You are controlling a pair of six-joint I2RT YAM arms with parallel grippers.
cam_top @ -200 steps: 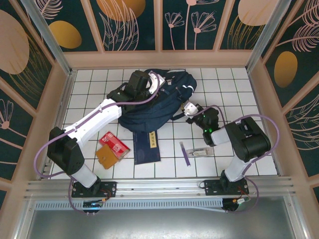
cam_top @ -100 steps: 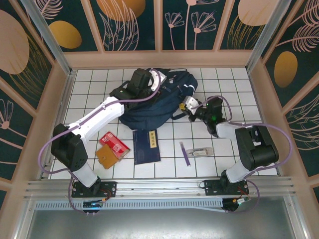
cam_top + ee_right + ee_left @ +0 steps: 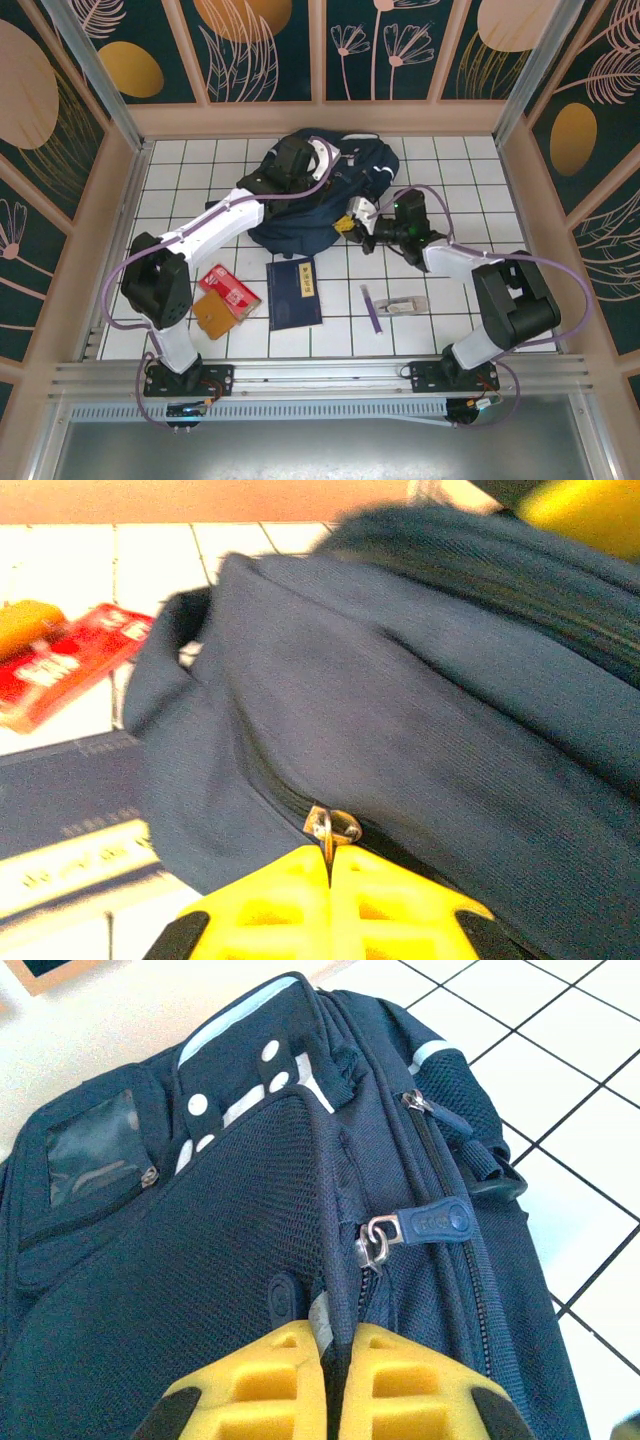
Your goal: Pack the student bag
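Note:
The student bag point(image 3: 315, 205) lies at the back middle of the tiled table, navy with a mesh panel point(image 3: 200, 1260) and white stripes. My left gripper point(image 3: 302, 172) sits on top of it. In the left wrist view this gripper point(image 3: 338, 1345) is shut, pinching a fold of bag fabric just below a blue zipper pull point(image 3: 428, 1225). My right gripper point(image 3: 346, 223) is at the bag's near right edge. In the right wrist view that gripper point(image 3: 331, 858) is shut on a metal zipper pull point(image 3: 330, 826) of a dark zip line.
In front of the bag lie a flat dark-blue notebook point(image 3: 294, 293), a red packet point(image 3: 230, 291), a brown wallet point(image 3: 211, 317), a purple pen point(image 3: 371, 308) and a small pale item point(image 3: 405, 304). Wooden walls ring the table.
My right gripper has swung left along the bag's near right edge, already shut on the zipper pull. My left gripper has moved slightly to the right, along with the bag.

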